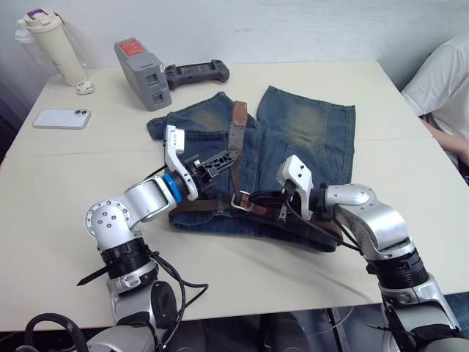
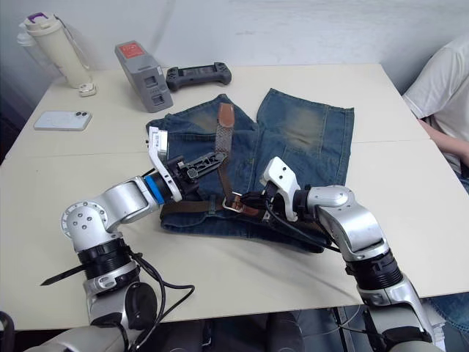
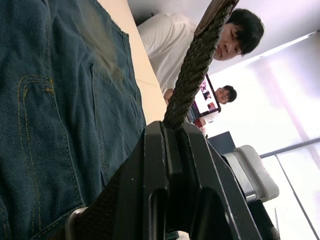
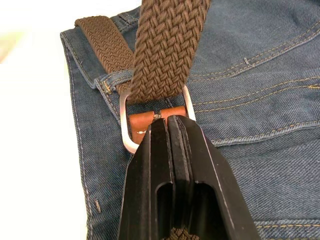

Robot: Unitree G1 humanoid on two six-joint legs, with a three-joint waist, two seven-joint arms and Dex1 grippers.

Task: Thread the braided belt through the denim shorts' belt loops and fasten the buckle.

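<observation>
denim shorts flat mid-table, waistband toward near edge. braided belt through buckle. right gripper clamped on leather behind buckle to anchor frame; left gripper pinching free strap to draw slack through.

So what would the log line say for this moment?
left end effector: shut on braided belt | right end effector: shut at buckle | belt passed through buckle | denim shorts flat
</observation>
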